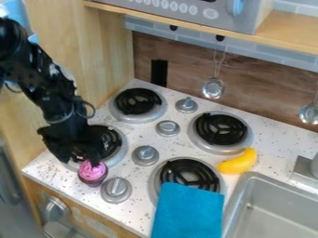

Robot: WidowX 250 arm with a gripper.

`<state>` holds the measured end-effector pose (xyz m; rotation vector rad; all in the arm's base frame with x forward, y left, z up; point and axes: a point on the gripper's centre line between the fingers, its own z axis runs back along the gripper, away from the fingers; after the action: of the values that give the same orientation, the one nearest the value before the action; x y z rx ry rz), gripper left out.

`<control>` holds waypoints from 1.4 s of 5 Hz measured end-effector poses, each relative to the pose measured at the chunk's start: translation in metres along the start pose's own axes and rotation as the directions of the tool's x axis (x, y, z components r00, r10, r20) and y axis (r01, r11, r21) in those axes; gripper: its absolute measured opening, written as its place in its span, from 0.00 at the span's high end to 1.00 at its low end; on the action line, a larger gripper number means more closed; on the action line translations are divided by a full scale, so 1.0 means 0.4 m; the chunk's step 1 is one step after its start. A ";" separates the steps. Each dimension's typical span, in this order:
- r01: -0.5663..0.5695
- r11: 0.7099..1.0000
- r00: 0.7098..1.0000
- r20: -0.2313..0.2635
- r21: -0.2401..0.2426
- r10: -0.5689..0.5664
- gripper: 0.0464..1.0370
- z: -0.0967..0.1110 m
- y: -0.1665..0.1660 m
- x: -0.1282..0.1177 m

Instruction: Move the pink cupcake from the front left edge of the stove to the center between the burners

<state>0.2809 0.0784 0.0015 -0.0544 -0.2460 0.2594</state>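
Gripper [79,161]: fingers apart. Cupcake [92,173]: unclamped, near the stovetop's [44,168] front-left corner. Step, apparently: alignment at the cupcake. Next move: you likely need it centred between the fingertips before closing.

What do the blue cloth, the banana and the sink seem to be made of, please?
The blue cloth looks like soft fabric, perhaps terry, given its matte face and slightly uneven edges. The banana seems to be smooth plastic, judging by its even yellow, though painted foam is possible. The sink looks like satin-finished metal, grey with a soft sheen.
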 end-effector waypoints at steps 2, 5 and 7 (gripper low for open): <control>0.045 0.998 0.999 -0.031 0.042 -0.044 0.04 0.022 0.058 -0.018; 0.035 0.999 0.999 -0.042 0.040 -0.034 0.04 -0.013 0.062 -0.008; 0.044 0.998 0.998 -0.056 0.038 -0.042 0.04 -0.051 0.026 0.006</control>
<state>0.2856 0.0886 -0.0185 -0.0175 -0.1867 0.2196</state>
